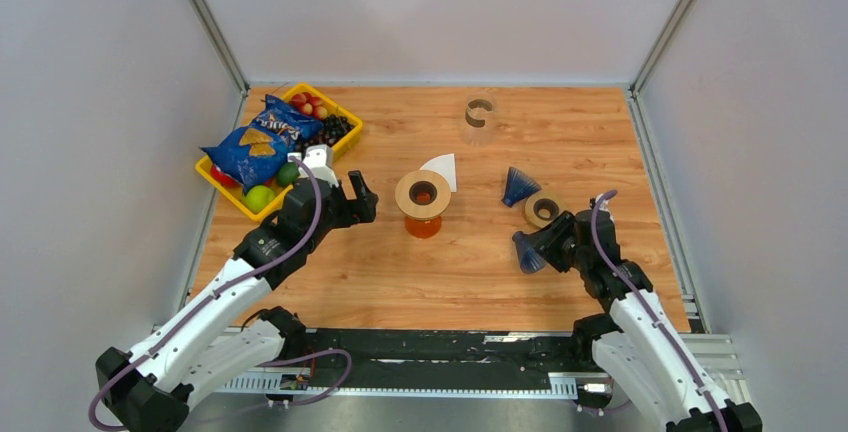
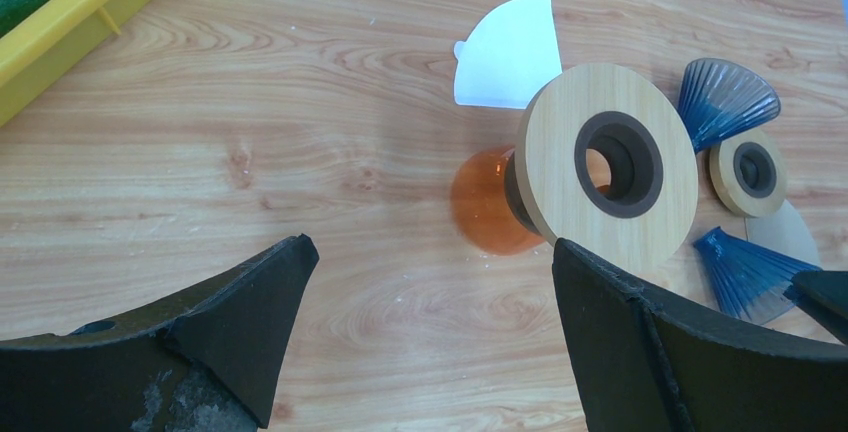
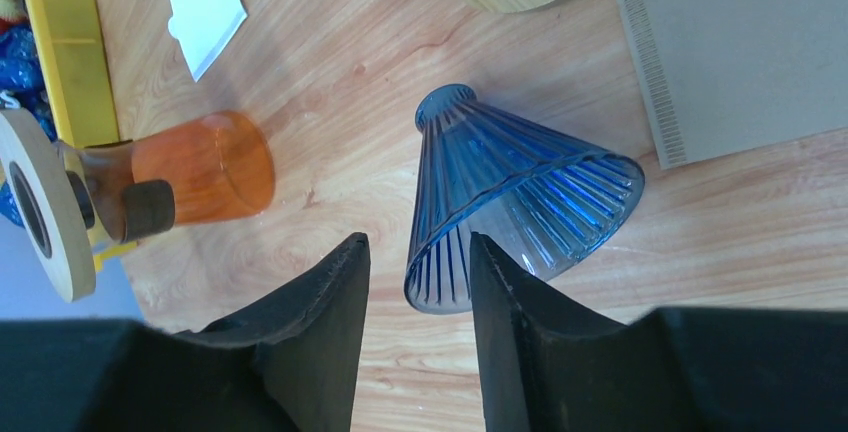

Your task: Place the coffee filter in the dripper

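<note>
A blue ribbed dripper (image 3: 520, 182) lies on its side on the wood table, also visible in the top view (image 1: 527, 250). My right gripper (image 3: 418, 247) straddles its wide rim: one finger is inside the cone and the other outside, with a gap still showing, and it is closing. A pale grey paper coffee filter (image 3: 740, 42) lies flat just beyond the dripper. A white coffee filter (image 1: 441, 169) lies behind the orange glass carafe (image 1: 424, 224), which carries a wooden ring (image 1: 422, 193). My left gripper (image 2: 430, 252) hovers wide open and holds nothing, left of the carafe.
A second blue dripper (image 1: 518, 186) and a loose wooden ring (image 1: 543, 209) lie right of centre. A yellow bin (image 1: 345, 120) with a chips bag and fruit sits at the back left. A clear glass with a wooden collar (image 1: 480, 117) stands at the back.
</note>
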`<state>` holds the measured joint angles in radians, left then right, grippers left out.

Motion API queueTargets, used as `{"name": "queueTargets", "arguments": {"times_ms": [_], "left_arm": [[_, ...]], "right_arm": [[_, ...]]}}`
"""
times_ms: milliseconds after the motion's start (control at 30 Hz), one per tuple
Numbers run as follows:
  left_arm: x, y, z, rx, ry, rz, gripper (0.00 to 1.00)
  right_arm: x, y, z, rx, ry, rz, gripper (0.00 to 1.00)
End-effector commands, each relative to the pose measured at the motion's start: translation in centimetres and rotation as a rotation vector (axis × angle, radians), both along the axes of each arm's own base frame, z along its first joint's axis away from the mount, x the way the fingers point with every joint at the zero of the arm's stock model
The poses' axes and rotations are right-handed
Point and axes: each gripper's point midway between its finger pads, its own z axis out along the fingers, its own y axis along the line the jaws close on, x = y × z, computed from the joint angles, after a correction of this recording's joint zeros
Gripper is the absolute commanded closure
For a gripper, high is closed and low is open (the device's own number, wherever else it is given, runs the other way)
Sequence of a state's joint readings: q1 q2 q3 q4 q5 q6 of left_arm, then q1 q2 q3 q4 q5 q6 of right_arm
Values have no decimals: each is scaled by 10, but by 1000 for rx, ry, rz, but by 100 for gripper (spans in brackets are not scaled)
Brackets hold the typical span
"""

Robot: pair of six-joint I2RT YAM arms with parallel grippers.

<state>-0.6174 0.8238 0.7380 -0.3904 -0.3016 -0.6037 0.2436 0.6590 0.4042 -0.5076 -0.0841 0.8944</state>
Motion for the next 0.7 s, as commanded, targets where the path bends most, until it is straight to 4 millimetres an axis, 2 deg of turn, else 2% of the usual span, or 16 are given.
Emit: {"name": "queueTargets", "arguments": {"times_ms": [0,167,267,367,467,667], "left_arm": [[3,1,19,-8,-43,3,0],[2,0,18,-11,-39,-1,0],[1,1,16,-7,-31,-1,0],[1,1,14,-5,-27,2,0],[1,1,13,-2,-22,0,0],[1,0,10,-2,-13,2,0]], "right_arm": [[19,0,5,29,-61,-67,57],[22,6,1,29,-58,-58,63],[23,9,7,22,-82,-43,76],[24,12,19,10,-124,-10,90],[24,20,33,-20,-179,75,99],[22,49,80,-116,-343,335,100]]}}
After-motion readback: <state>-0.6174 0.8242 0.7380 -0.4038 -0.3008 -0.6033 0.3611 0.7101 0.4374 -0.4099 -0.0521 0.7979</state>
